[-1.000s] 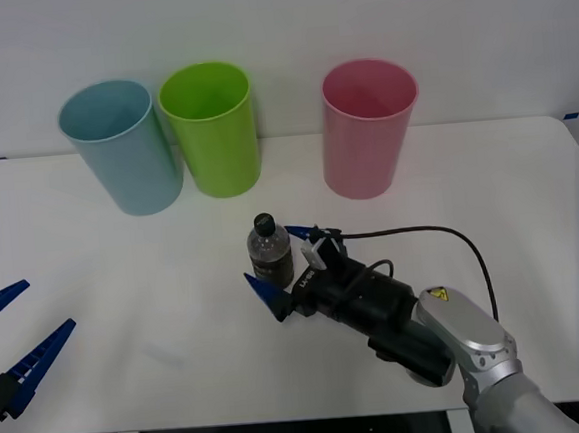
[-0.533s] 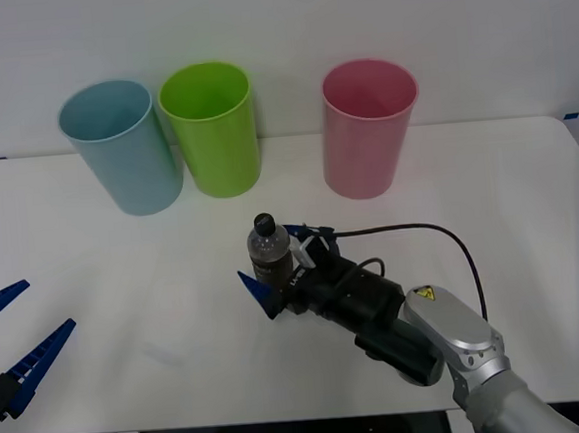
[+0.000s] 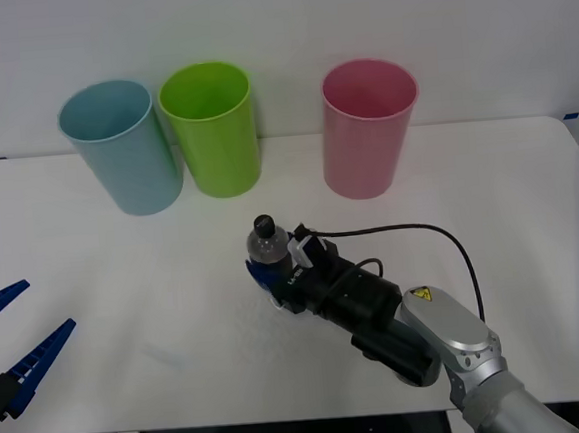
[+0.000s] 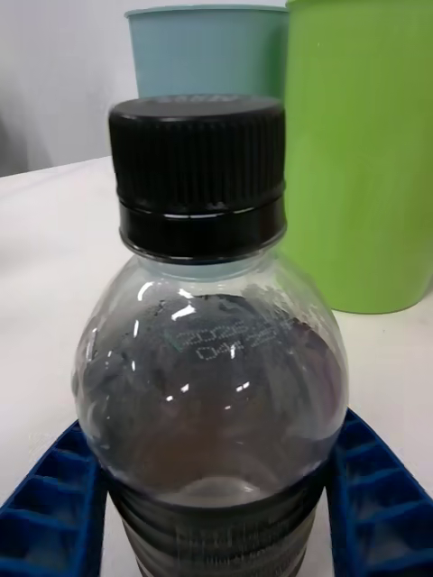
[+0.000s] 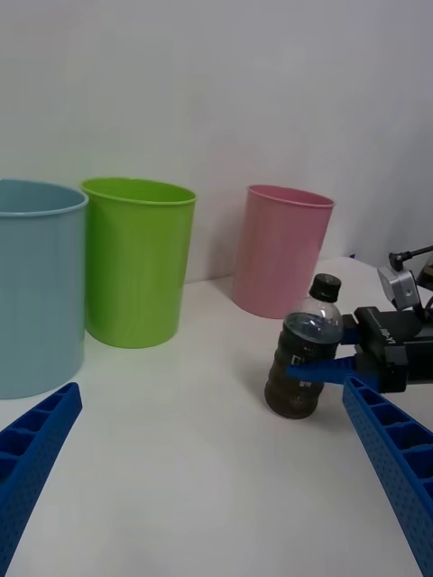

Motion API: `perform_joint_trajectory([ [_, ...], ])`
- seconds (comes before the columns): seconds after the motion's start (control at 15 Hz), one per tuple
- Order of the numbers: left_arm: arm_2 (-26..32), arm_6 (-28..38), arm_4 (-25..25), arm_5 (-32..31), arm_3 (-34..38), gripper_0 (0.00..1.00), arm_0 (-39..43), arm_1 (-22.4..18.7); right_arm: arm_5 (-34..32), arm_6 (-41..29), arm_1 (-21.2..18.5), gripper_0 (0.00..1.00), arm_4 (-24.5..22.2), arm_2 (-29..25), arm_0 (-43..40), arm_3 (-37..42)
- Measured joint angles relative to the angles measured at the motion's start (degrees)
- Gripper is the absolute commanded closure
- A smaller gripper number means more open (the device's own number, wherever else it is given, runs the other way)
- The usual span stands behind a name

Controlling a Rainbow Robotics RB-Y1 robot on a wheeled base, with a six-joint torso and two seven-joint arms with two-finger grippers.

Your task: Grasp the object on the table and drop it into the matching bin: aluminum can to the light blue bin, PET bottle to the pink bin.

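The PET bottle (image 3: 267, 244), small and clear with a black cap and a dark lower half, stands upright on the white table (image 3: 488, 191) near its middle. My right gripper (image 3: 272, 275) comes at it from the right and is shut on its lower body; a blue finger (image 4: 50, 514) presses each side of the bottle (image 4: 212, 388). From the left wrist, the bottle (image 5: 305, 356) still rests on the tabletop. The pink bin (image 3: 369, 128) stands behind it to the right, the light blue bin (image 3: 121, 144) at the back left. My left gripper (image 3: 17, 343) is open at the front left.
A lime green bin (image 3: 212, 128) stands right beside the light blue one. A black cable (image 3: 421, 231) loops up from my right wrist. Bare tabletop lies between the bottle and the bins.
My right gripper's fingers, spread on either side of the bottle a second ago, have slid forward and closed against it. The bottle stays upright in place. The left arm has not moved.
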State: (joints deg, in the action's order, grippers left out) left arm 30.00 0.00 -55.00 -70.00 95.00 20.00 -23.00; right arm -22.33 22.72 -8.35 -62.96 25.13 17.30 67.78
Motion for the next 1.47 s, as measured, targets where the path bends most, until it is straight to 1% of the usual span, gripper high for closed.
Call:
perform_joint_trajectory([
  [0.53, 0.0, 0.0, 0.0, 0.0, 0.0, 0.0, 0.0, 0.0, -0.1, -1.0, 0.0, 1.0, 0.0, 0.0, -0.1, 0.1],
  [0.73, 0.0, 0.0, 0.0, 0.0, 0.0, 0.0, 0.0, 0.0, -1.4, -1.9, -0.6, 1.0, 0.0, -0.4, -0.1, 0.0],
  [0.87, 0.0, 0.0, 0.0, 0.0, 0.0, 0.0, 0.0, 0.0, -2.8, -2.6, -1.0, 1.0, 0.0, -1.7, -0.1, 0.4],
  [1.33, 0.0, 0.0, 0.0, 0.0, 0.0, 0.0, 0.0, 0.0, -3.0, -5.6, -3.5, 1.0, 0.8, -4.7, -0.7, 6.3],
  [1.47, 0.0, 0.0, 0.0, 0.0, 0.0, 0.0, 0.0, 0.0, -2.9, -9.0, -4.5, 1.0, 0.8, -5.6, -1.8, 9.7],
])
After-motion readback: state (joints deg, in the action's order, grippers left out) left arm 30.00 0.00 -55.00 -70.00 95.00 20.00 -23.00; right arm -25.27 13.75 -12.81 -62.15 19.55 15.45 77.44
